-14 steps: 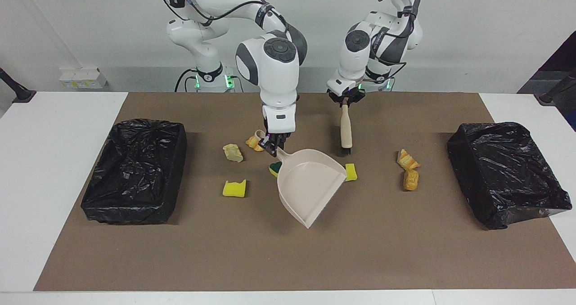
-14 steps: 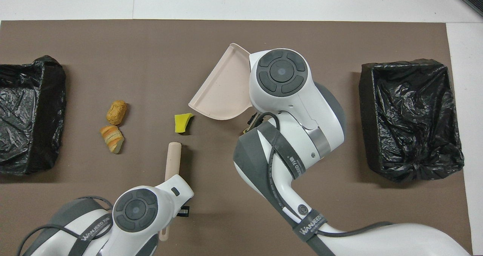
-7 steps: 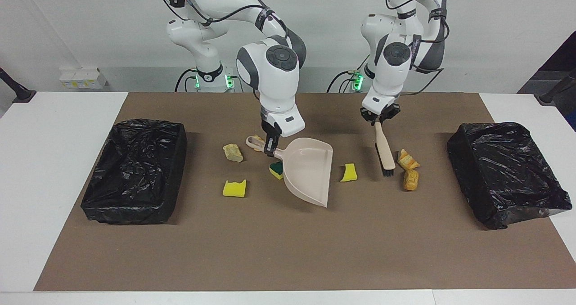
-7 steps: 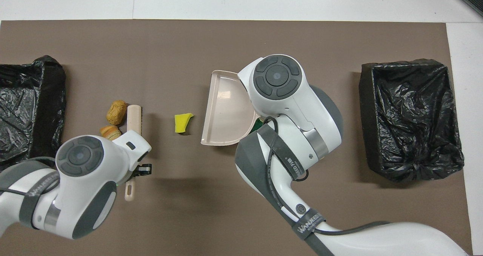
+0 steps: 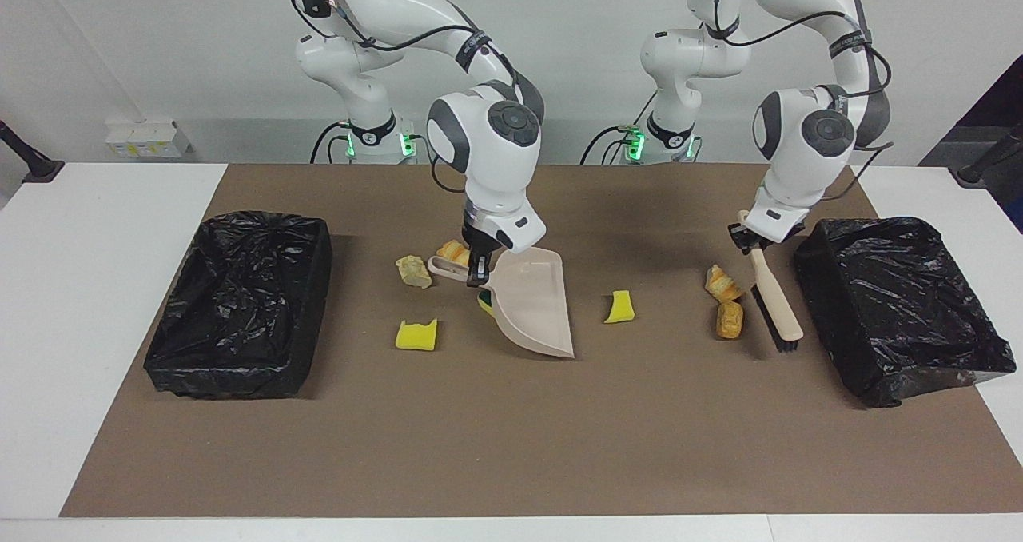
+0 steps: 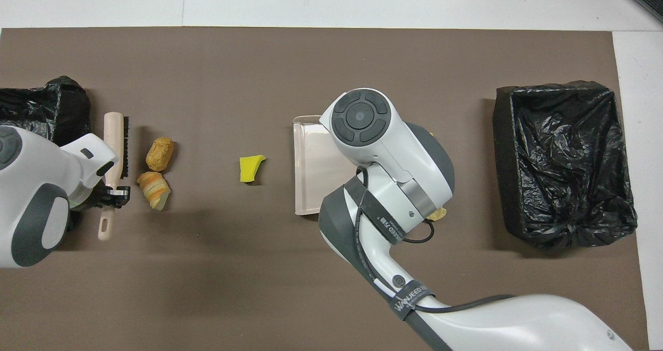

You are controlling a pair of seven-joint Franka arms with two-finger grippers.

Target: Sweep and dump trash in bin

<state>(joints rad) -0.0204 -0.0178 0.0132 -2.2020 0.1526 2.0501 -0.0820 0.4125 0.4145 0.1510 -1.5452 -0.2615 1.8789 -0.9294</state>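
My right gripper point(image 5: 478, 270) is shut on the handle of the beige dustpan point(image 5: 534, 302), whose mouth faces the left arm's end. A green-topped sponge point(image 5: 485, 302) peeks out from under the pan. A yellow sponge bit point(image 5: 619, 307) lies between the pan and two bread-like lumps point(image 5: 724, 284) point(image 5: 729, 320). My left gripper point(image 5: 751, 242) is shut on the beige brush point(image 5: 777, 302), which hangs low beside those lumps, toward the left arm's end. In the overhead view the brush point(image 6: 114, 139) lies beside the lumps point(image 6: 159, 154); the sponge bit point(image 6: 250, 167) lies short of the pan point(image 6: 311, 170).
More scraps lie toward the right arm's end: a yellow sponge point(image 5: 416, 335), a tan lump point(image 5: 413, 271) and an orange lump point(image 5: 453, 252). A black-lined bin point(image 5: 312, 286) stands at the right arm's end and another point(image 5: 831, 302) at the left arm's end, close to the brush.
My left arm carried the brush toward the left arm's end, past the bread lumps, to between them and the bin. My right gripper turned the dustpan's mouth toward the left arm's end.
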